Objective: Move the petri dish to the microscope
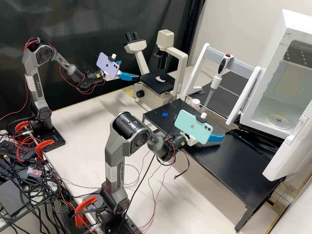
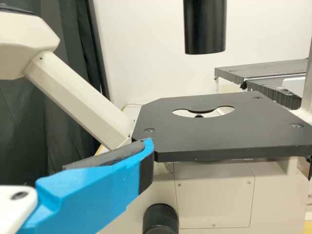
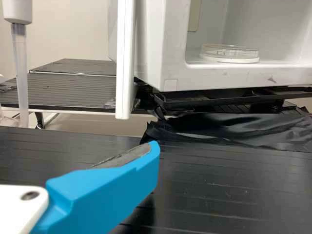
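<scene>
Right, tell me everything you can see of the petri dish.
The petri dish is round and shallow, clear, apparently plastic or glass, with a whitish lower edge. It lies flat on the floor inside the open white chamber. A blue cross mark shows within its outline. Whether it holds anything, I cannot tell.

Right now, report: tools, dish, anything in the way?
Left tool open, empty, by microscope. Right tool open, empty, above black platform. Petri dish inside white cabinet, door open; cabinet rim may crowd approach.

Two angular dark grey arms (image 1: 113,152), round black joint caps (image 1: 45,54), thin red cables (image 1: 31,41), yellow labels (image 1: 98,76)
</scene>
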Available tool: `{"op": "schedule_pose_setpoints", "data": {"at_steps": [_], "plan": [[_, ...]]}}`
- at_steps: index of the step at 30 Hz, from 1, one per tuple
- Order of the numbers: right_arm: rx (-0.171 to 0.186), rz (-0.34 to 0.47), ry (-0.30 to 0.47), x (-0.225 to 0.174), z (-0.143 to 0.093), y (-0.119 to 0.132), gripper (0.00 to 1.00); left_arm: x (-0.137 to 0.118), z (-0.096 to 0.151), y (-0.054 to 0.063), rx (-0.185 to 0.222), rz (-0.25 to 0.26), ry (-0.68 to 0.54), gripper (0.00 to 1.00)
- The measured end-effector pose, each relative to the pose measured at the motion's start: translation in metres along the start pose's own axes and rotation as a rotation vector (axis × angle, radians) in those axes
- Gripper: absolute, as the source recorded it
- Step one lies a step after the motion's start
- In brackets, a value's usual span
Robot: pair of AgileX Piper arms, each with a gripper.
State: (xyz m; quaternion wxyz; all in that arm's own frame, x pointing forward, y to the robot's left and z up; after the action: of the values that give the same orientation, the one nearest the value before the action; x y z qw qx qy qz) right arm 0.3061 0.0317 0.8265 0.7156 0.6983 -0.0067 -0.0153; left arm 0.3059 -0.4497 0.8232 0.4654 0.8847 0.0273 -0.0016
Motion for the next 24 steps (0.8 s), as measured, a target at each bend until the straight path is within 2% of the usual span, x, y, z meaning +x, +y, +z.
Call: {"op": "schedule_pose_setpoints", "data": {"at_steps": [7,11,15,19,24], "plan": [[0.000,0.002,-0.006,-0.001,0.002,0.000,1.00,0.000,0.000,0.000,0.000,0.000,0.000,1.00],[-0.016,0.015,-0.044,-0.007,0.018,0.008,1.00,0.000,0.000,0.000,0.000,0.000,0.000,1.00],[-0.010,0.015,-0.058,-0.019,0.035,0.024,1.00,0.000,0.000,0.000,0.000,0.000,0.000,1.00],[0.005,0.107,-0.062,-0.029,0.051,0.050,1.00,0.000,0.000,0.000,0.000,0.000,0.000,1.00],[0.047,0.232,-0.066,-0.035,0.065,0.082,1.00,0.000,0.000,0.000,0.000,0.000,0.000,1.00]]}}
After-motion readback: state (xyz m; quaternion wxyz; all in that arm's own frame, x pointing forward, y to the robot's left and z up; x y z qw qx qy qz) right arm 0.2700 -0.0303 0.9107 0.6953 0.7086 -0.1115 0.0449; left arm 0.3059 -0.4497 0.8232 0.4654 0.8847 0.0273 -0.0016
